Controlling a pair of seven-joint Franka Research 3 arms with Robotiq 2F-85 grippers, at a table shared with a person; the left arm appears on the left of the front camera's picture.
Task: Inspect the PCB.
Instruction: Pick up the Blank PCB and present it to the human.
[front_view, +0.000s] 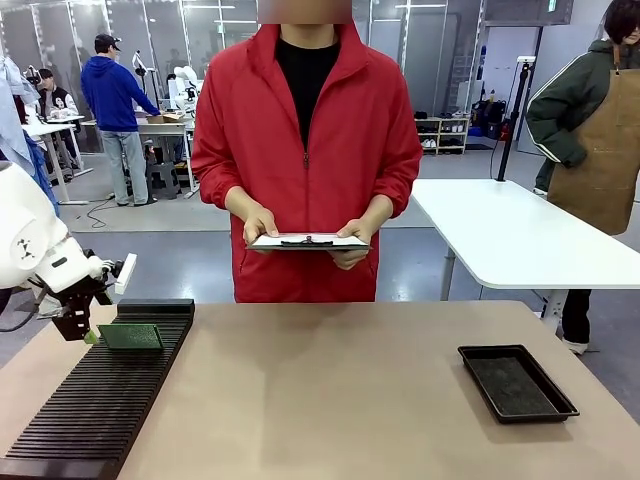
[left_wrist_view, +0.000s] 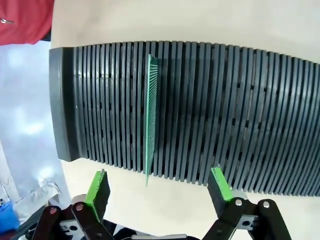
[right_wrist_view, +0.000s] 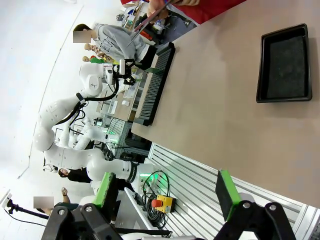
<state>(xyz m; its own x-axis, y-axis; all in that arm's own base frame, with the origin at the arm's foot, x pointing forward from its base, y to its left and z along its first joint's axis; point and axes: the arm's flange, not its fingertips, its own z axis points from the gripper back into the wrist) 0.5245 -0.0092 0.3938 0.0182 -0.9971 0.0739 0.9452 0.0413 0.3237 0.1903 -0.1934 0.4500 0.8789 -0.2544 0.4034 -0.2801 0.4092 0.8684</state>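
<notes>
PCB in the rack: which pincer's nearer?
Left. The left pincer hangs open just beside the PCB, which stands edge-on to it in a rack slot. The right pincer, open too, is off the table's edge, past the tray.

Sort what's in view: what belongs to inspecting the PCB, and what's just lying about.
Job:
- PCB, standing on edge in the rack
- left gripper, open, facing the PCB
- probably the clipboard in the person's hands

Lying about:
- black tray
- right gripper, open, far from the PCB
</notes>
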